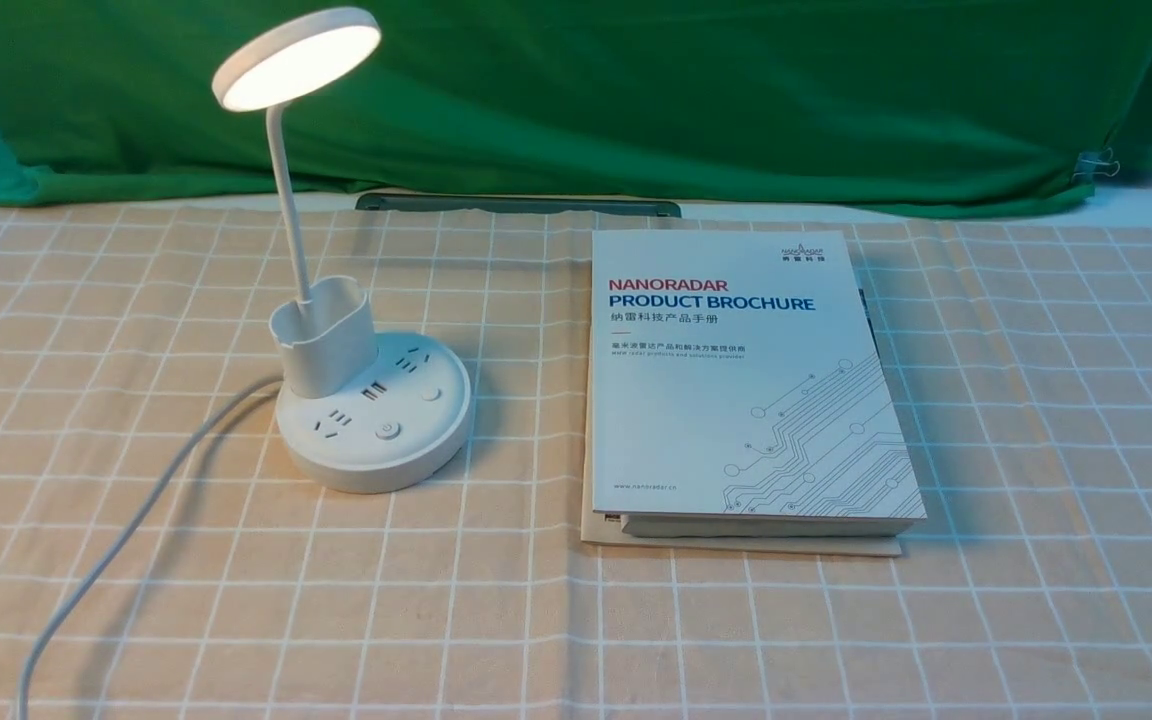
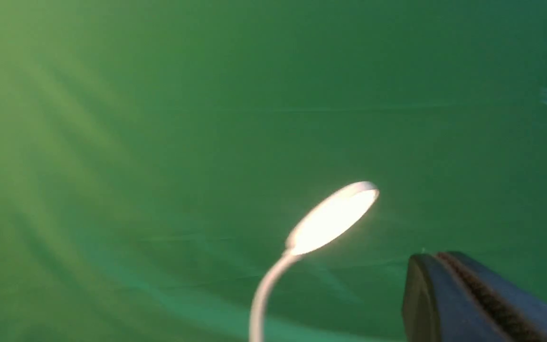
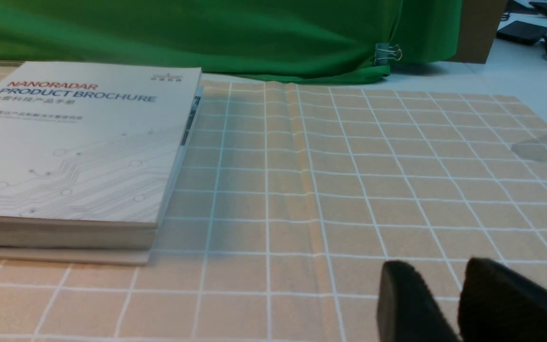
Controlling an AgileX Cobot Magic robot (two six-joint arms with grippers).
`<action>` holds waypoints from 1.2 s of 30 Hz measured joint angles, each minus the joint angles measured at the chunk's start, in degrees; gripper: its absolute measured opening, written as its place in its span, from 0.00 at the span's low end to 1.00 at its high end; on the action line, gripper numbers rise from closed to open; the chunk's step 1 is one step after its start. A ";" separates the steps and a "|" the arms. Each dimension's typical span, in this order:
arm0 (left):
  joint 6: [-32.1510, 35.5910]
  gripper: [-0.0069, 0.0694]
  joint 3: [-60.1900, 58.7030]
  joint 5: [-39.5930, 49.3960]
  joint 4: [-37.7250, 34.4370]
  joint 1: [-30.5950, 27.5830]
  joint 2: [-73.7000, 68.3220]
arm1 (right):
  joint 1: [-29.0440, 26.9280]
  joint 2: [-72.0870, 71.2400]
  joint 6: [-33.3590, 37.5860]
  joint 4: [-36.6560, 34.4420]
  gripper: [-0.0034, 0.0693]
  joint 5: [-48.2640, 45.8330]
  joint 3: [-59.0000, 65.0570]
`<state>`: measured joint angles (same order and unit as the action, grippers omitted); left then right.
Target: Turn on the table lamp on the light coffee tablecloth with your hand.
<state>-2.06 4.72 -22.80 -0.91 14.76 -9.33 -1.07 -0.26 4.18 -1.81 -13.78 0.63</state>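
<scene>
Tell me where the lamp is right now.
In the front view, the table lamp stands on the left part of the checked tablecloth, left of the stacked brochures.

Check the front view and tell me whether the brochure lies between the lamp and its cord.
No, the brochure lies to the right of the lamp, while the cord runs off to its left.

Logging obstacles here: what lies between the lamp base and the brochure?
Only bare gridded tablecloth, in the front view.
</scene>
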 joint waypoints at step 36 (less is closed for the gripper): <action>-1.24 0.09 -5.01 37.91 0.57 -10.92 9.47 | 0.00 0.00 0.00 0.00 0.38 -0.02 0.00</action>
<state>-3.31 -0.29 15.12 -0.34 3.84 0.13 -1.07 -0.26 4.18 -1.81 -13.80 0.63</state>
